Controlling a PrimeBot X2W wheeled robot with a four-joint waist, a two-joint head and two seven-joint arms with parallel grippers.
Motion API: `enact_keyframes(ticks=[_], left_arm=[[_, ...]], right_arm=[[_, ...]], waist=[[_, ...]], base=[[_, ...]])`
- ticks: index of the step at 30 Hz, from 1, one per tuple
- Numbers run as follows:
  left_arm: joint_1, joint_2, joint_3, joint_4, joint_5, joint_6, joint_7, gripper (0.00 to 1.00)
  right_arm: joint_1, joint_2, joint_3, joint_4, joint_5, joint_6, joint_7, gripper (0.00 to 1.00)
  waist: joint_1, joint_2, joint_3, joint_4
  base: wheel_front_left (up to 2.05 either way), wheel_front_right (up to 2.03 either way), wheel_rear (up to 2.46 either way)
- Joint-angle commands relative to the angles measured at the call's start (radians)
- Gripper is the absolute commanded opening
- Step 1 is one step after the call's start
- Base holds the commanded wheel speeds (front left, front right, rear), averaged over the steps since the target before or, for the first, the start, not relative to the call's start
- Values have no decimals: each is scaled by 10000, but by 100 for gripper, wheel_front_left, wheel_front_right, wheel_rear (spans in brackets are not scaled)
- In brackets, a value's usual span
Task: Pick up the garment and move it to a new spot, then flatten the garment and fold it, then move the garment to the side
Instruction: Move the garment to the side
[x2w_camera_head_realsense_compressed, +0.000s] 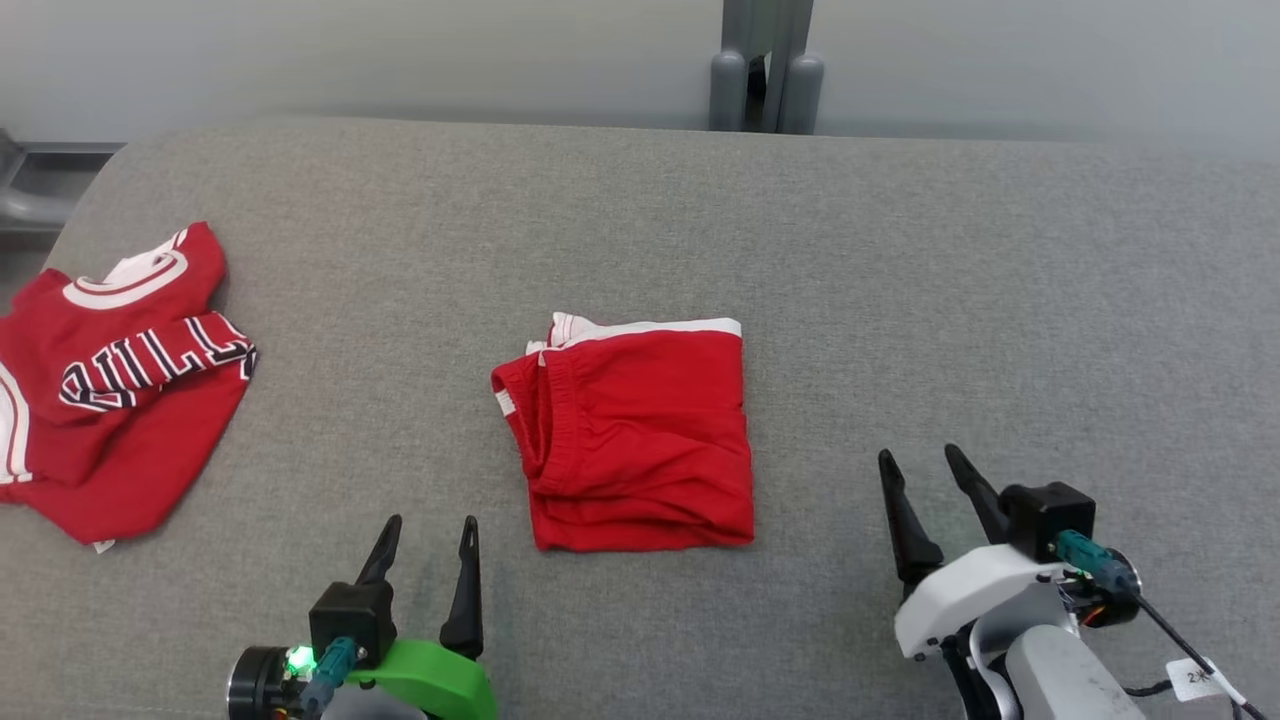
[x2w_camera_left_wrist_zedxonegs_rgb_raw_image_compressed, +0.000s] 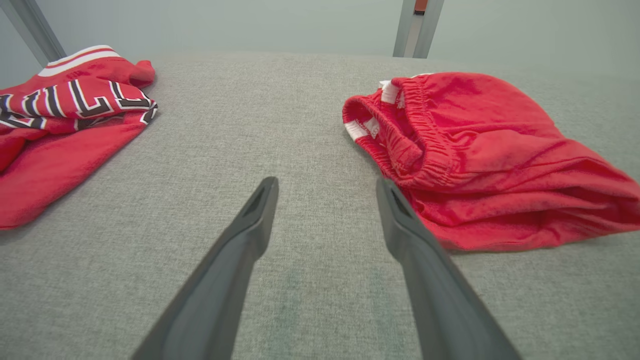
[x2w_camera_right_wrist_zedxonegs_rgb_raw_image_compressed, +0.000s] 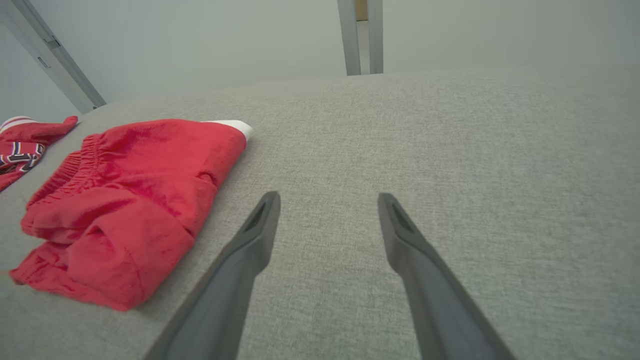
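At the far left the jersey (x2w_camera_head_realsense_compressed: 120, 400) lies crumpled by the counter's (x2w_camera_head_realsense_compressed: 900, 250) left edge, collar away from the robot and its lettered band bunched across the middle. It is well apart from everything else.

Next comes the left gripper (x2w_camera_head_realsense_compressed: 431, 522), low over the counter, jaws spread and empty. Its fingers point away from the robot, along the bare cloth just left of the shorts.

The shorts (x2w_camera_head_realsense_compressed: 640, 440) lie at the middle of the counter, folded into a near-square stack that runs slightly longer near to far. The elastic waistband runs along the left edge, facing the left gripper, and a white-trimmed edge lies along the far side. Since they look folded already, the step left is probably carrying them to the side. That move turns on one relation: the shorts sit ahead and to the right of the left gripper, whose right finger is just beside their near left corner.

The right gripper (x2w_camera_head_realsense_compressed: 918, 453) is also spread and empty, and it stands farther off across a strip of bare counter, so the left arm is the nearer.

Nothing lies between either gripper and the shorts. To the right the counter is open, while the jersey takes the left end. A grey post (x2w_camera_head_realsense_compressed: 765, 80) stands beyond the far edge, out of the way.
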Motion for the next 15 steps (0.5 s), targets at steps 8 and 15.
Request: enact_keyframes(ticks=[8, 15], left_arm=[[-824, 32, -571, -153, -215, 91, 2, 100], [-825, 34, -690, -169, -380, 206, 2, 100]], right_arm=[[-1958, -34, 1034, 1598, 950, -6, -3, 100], [-2420, -28, 1432, 2429, 1473, -6, -3, 100]], waist=[[0, -1, 1130, 1790], [0, -1, 1437, 2450]], base=[[0, 0, 0], [0, 0, 0]])
